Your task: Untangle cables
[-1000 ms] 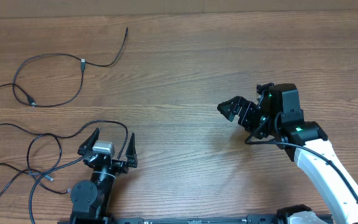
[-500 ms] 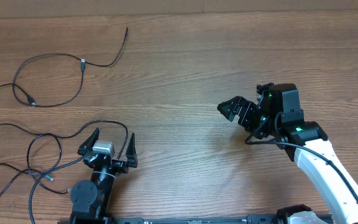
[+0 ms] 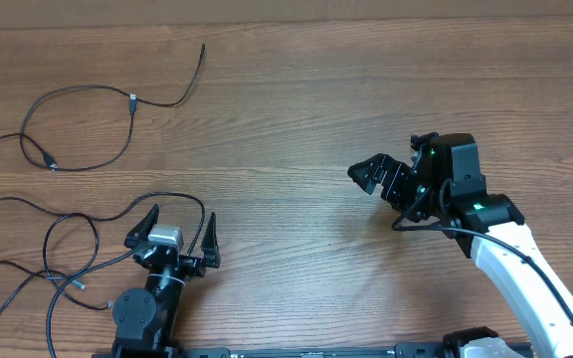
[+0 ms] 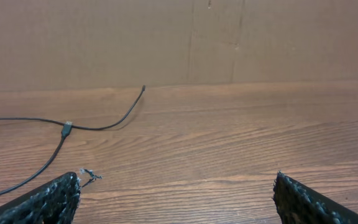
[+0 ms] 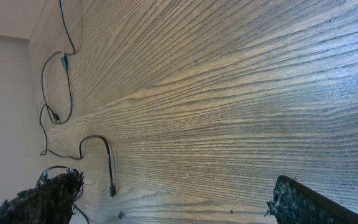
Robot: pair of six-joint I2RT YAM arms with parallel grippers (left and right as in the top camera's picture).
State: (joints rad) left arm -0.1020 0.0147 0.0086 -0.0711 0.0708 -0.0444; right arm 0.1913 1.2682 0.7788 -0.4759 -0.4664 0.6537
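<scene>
No visible change vs 1 s ago: left gripper (image 3: 183,213), right gripper (image 3: 364,170) & cables (image 3: 132,97) same pos.

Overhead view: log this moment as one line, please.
left gripper open, empty | right gripper open, empty | cables loose at far left, none held

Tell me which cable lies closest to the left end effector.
The lower looping cable: it curves right beside the left end effector, whereas the upper cable lies far from it.
</scene>
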